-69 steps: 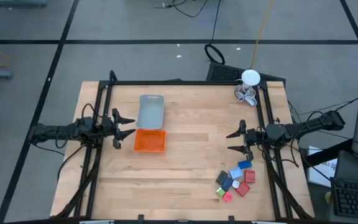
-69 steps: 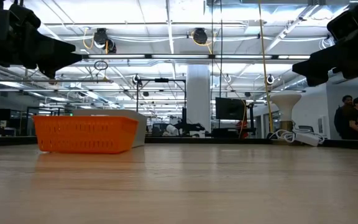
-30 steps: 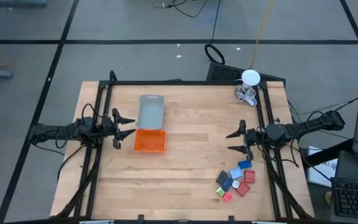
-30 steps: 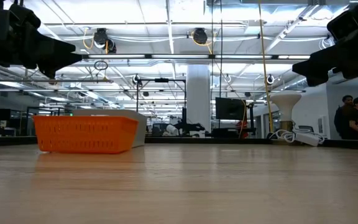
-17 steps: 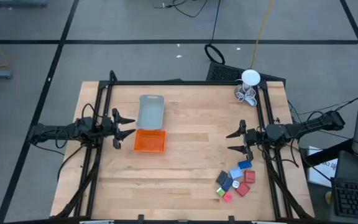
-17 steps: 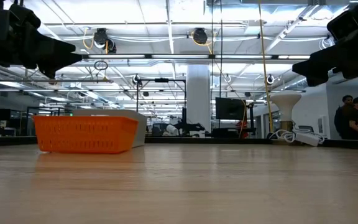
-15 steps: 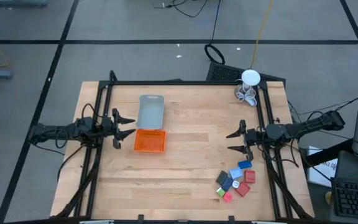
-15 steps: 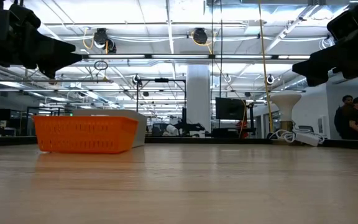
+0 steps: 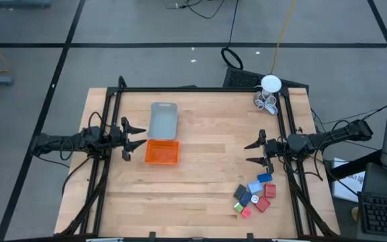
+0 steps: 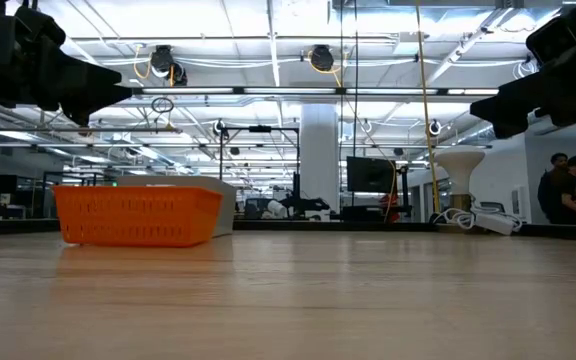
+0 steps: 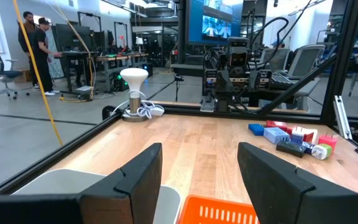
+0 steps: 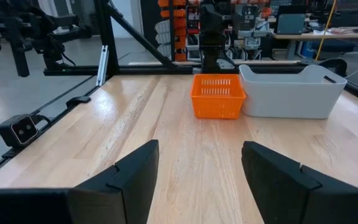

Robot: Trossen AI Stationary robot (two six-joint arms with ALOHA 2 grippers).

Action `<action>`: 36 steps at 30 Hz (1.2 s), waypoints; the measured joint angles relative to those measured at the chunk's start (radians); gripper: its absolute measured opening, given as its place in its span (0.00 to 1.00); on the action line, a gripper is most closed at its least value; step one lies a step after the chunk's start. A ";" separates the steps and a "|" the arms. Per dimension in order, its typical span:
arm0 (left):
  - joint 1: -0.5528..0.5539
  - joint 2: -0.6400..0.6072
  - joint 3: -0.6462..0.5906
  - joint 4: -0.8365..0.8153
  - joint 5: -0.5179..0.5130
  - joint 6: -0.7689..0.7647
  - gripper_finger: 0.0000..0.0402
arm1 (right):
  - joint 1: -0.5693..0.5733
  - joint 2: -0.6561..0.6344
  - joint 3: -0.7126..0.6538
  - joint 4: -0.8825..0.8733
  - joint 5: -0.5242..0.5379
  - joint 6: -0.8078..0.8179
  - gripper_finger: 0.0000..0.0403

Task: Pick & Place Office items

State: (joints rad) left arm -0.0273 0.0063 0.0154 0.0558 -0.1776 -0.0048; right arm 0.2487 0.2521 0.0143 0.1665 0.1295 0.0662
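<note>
Now, left to right:
Left gripper (image 9: 137,136): my fingers spread, empty, just beside the orange tray (image 9: 162,152).
Right gripper (image 9: 253,152): spread, empty.
Office items (image 9: 254,193): clustered near my right gripper, toward the table's front edge.
Handling: probably light, rigid; I'd pinch one outer block across its flat sides.
Change: nothing differs; arms and blocks stay put.

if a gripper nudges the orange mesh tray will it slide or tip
The orange rectangular mesh tray is low, wide and flat-bottomed, so it would probably slide, not tip. Its thin latticed walls suggest light plastic, likely skidding easily on the smooth wooden table. It touches the grey tray, which may move too.
</note>
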 joint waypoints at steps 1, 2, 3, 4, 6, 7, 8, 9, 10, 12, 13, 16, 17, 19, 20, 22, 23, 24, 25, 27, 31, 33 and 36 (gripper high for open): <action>0.000 0.000 0.000 0.000 0.000 0.000 0.53 | 0.000 0.000 0.000 0.019 0.000 0.001 0.55; 0.000 0.000 0.000 0.000 0.000 0.000 0.53 | 0.000 0.000 0.000 0.045 0.000 0.022 0.55; 0.000 0.000 0.000 0.000 0.000 0.000 0.53 | 0.000 0.000 0.000 0.077 -0.001 0.072 0.55; 0.000 0.000 0.000 0.000 0.000 0.000 0.53 | 0.001 0.000 0.000 0.110 -0.002 0.154 0.55; 0.000 0.000 0.000 0.000 0.000 0.000 0.53 | 0.001 0.000 0.000 0.171 -0.003 0.319 0.55; 0.000 0.000 0.000 0.000 0.000 0.000 0.53 | 0.001 -0.001 0.000 0.187 -0.003 0.378 0.55; 0.000 0.000 0.000 0.000 0.000 0.000 0.53 | 0.001 -0.001 0.000 0.195 -0.002 0.407 0.55; 0.000 0.000 0.000 0.000 0.000 0.000 0.53 | 0.002 0.000 0.000 0.202 0.000 0.414 0.55; 0.000 0.000 0.000 0.000 0.000 0.000 0.53 | 0.001 0.000 0.000 0.209 0.007 0.410 0.55; 0.000 0.000 0.000 0.000 0.000 0.000 0.53 | 0.001 -0.001 0.000 0.213 0.060 0.393 0.55; 0.000 0.000 0.000 0.000 0.000 0.000 0.53 | 0.001 -0.001 0.000 0.211 0.092 0.385 0.55; 0.000 0.000 0.000 0.000 0.000 0.000 0.53 | 0.001 0.000 0.000 0.238 0.183 0.357 0.55; 0.000 0.000 0.000 0.000 0.000 0.000 0.53 | 0.001 -0.001 0.000 0.251 0.200 0.342 0.55; 0.000 0.000 0.000 0.000 0.000 0.000 0.53 | 0.001 0.000 0.000 0.273 0.208 0.333 0.55; 0.000 0.000 0.000 0.000 0.000 0.000 0.53 | 0.001 0.000 0.000 0.283 0.207 0.333 0.55; 0.000 0.000 0.000 0.000 0.000 0.000 0.53 | 0.001 -0.001 0.000 0.295 0.208 0.325 0.55; 0.000 0.000 0.000 0.000 0.000 0.000 0.53 | 0.000 0.000 0.000 0.300 0.212 0.305 0.55; 0.000 0.000 0.000 0.000 0.000 0.000 0.53 | 0.000 0.000 0.000 0.306 0.221 0.271 0.55; 0.000 0.000 0.000 0.000 0.000 0.000 0.53 | 0.000 0.000 0.000 0.316 0.241 0.227 0.55; 0.000 0.000 0.000 0.000 0.000 0.000 0.53 | 0.000 -0.001 0.000 0.337 0.284 0.161 0.55; 0.000 0.000 0.000 0.000 0.000 0.000 0.53 | 0.000 0.000 0.000 0.368 0.310 0.243 0.55; 0.000 0.000 0.000 0.000 0.000 0.000 0.53 | 0.000 0.002 0.000 0.379 0.254 0.277 0.55; 0.000 0.000 0.000 0.000 0.000 0.000 0.53 | 0.003 0.018 0.000 0.411 0.140 0.336 0.55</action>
State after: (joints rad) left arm -0.0273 0.0063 0.0154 0.0555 -0.1776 -0.0048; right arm 0.2517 0.2699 0.0143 0.5772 0.2696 0.4021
